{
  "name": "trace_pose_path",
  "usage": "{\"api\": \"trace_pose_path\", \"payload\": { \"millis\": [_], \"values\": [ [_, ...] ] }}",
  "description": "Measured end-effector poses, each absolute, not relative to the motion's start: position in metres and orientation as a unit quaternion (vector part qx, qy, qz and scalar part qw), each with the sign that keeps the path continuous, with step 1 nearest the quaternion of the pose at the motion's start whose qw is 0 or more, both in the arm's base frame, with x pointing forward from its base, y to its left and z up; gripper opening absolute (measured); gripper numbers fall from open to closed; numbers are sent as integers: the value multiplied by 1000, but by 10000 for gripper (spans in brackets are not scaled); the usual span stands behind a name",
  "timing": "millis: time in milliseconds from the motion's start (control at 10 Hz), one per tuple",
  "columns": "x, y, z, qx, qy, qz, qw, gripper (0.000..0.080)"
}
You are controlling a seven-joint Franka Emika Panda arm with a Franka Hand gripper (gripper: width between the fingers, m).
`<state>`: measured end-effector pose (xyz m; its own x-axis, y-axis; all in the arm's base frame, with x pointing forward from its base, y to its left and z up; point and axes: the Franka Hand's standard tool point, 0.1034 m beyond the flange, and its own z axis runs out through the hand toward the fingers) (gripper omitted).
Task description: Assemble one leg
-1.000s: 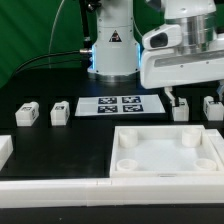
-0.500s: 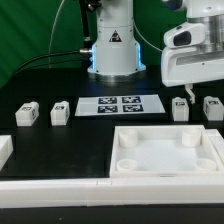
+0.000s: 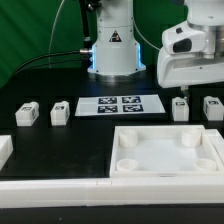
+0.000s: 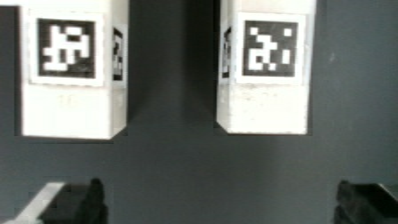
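On a black table (image 3: 40,85), seen from the exterior view, a white robot arm (image 3: 112,45) stands at the back in front of a green backdrop. Its gripper (image 3: 192,90) hangs low at that view's right, just above one leg (image 3: 182,108) and a second leg (image 3: 212,106). These two small white blocks lie side by side on the table with a gap between them, and their black-and-white tags face up.

Two more legs (image 3: 25,113) (image 3: 60,112) lie well apart from them at the view's left. Between the two pairs lies the marker board (image 3: 120,104), flat, with four printed tags. Nearer the camera sits a large white square tray (image 3: 165,132) with round holes at its corners. A white rail (image 3: 60,185) runs along the front edge.

From the wrist view, both legs under the gripper show as tall white blocks with tags. A strip of dark table runs between them. The two dark fingers (image 4: 71,203) stand far apart, so the jaws are wide and nothing is held between them. The fingers touch neither leg. Both legs rest on the table.
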<state>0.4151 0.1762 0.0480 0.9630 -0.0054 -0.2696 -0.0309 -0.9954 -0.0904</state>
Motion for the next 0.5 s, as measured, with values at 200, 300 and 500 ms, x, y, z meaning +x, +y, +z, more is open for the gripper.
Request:
{"api": "trace_pose_path", "payload": {
  "millis": [200, 300, 500],
  "values": [
    [402, 175, 40, -975, 12, 219, 40, 649],
    [401, 178, 37, -969, 14, 245, 38, 649],
    [390, 184, 35, -943, 10, 330, 29, 649]
  ]
}}
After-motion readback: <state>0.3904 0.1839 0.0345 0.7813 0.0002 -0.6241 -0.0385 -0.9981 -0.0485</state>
